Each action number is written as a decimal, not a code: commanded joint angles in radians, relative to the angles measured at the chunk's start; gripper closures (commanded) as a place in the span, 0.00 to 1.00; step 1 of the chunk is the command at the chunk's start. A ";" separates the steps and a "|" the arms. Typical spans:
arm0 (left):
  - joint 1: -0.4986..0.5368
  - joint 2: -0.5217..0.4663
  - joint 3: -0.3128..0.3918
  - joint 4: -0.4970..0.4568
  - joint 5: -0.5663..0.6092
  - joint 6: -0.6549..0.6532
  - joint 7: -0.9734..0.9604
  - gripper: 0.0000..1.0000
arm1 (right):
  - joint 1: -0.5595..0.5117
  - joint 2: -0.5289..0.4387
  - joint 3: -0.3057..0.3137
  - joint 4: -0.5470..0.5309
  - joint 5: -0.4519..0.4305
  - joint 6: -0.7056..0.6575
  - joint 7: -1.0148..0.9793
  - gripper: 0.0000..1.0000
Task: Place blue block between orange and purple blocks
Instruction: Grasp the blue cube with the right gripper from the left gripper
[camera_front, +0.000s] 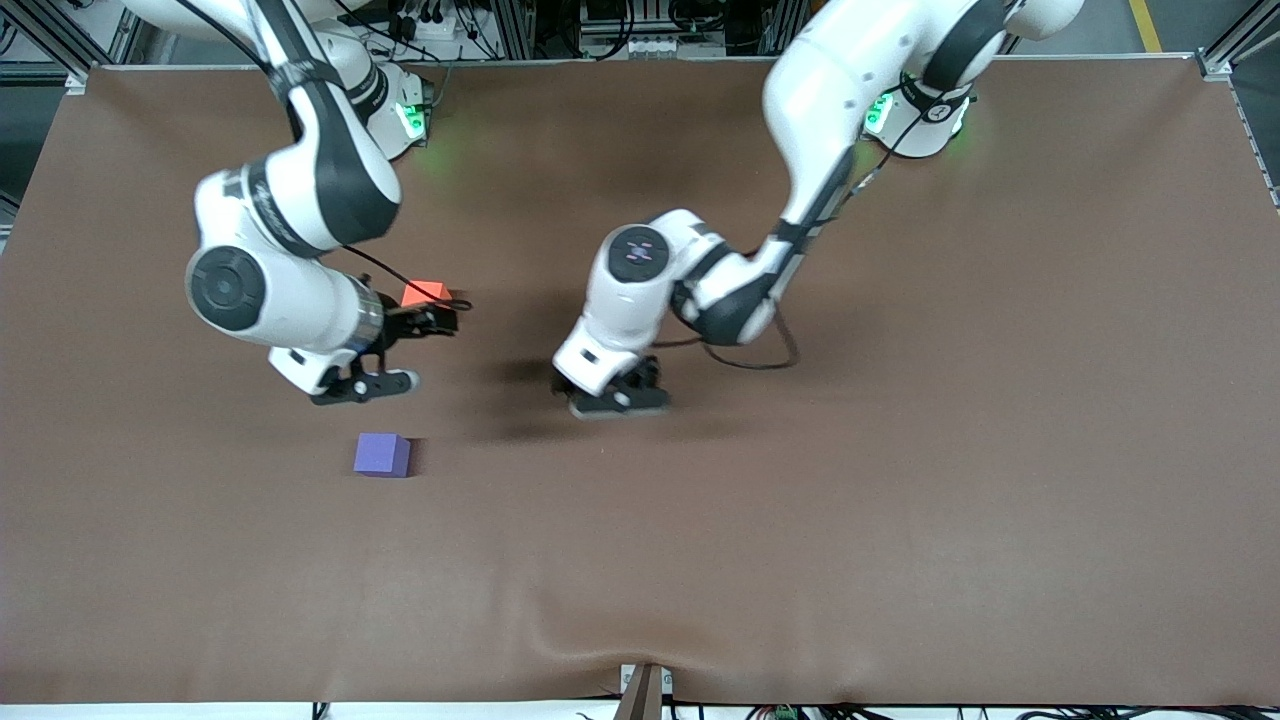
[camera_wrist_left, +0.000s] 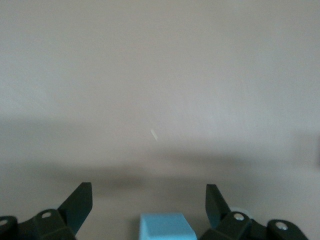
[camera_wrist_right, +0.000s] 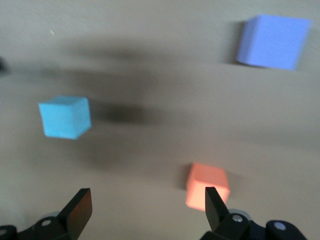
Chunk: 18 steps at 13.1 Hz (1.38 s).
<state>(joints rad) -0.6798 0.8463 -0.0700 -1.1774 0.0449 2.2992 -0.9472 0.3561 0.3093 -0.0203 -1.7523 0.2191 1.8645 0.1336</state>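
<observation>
**Left tool moving well above the table, open and empty**

I am looking at the left tool (camera_front: 613, 393), moving fast well above the middle of the tabletop (camera_front: 900, 500). Its fingers are spread apart. In the left wrist view the blue block (camera_wrist_left: 165, 226) is showing at the bottom centre of the frame, between the two fingers with a gap on each side. I am reading this as moving away, with nothing clamped. In the front view the arm is hiding the block.

The orange block (camera_front: 425, 292) is lying in the upper middle of the front frame, toward the right arm's end. The purple block (camera_front: 382, 454) is lying nearer the camera, well apart from it.

The right tool (camera_front: 405, 350) is hanging over the gap between them with its fingers wide apart and nothing in them. I am judging that it is on its way to pick up the blue block and the left tool will need clearing first.
</observation>
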 joint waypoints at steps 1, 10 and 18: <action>0.171 -0.122 -0.008 -0.048 0.000 -0.079 0.024 0.00 | 0.061 0.036 -0.007 0.002 0.025 0.085 0.073 0.00; 0.549 -0.320 -0.005 -0.050 0.000 -0.415 0.314 0.00 | 0.271 0.227 -0.009 0.010 0.014 0.410 0.380 0.00; 0.677 -0.458 -0.005 -0.050 0.000 -0.641 0.638 0.00 | 0.331 0.317 -0.010 0.008 0.009 0.475 0.443 0.00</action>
<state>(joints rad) -0.0161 0.4283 -0.0682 -1.1905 0.0451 1.6729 -0.3934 0.6753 0.6134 -0.0233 -1.7525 0.2303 2.3353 0.5601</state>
